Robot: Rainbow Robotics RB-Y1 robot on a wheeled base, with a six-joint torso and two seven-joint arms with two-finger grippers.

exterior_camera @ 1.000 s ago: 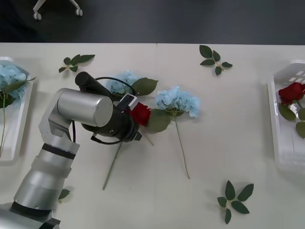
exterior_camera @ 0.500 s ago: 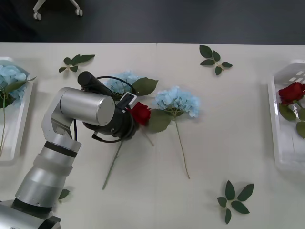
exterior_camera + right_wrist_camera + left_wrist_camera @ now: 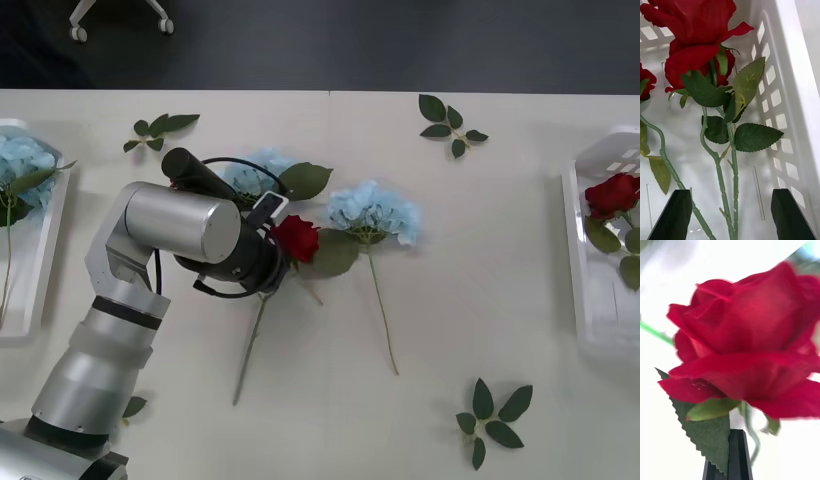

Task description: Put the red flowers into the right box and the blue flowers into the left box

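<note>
A rose (image 3: 296, 238) sits near the table's (image 3: 500, 300) centre, with the left gripper (image 3: 280, 245) shut at its nine o'clock. One hydrangea (image 3: 374, 212) lies at its three o'clock, another (image 3: 252, 172) at eleven. Far at three o'clock, the right box (image 3: 590, 300) holds roses (image 3: 612, 193); far at nine, the left box (image 3: 40, 270) holds a hydrangea (image 3: 22, 160).

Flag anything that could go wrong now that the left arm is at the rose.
1. The left pincer is shut just under the red rose bloom, beside the long stem, and could snag the blue flower beside it.
2. Another blue flower lies partly under the arm and may get dragged.
3. The right pincer sits open inside the right box, which may crowd the drop.
</note>
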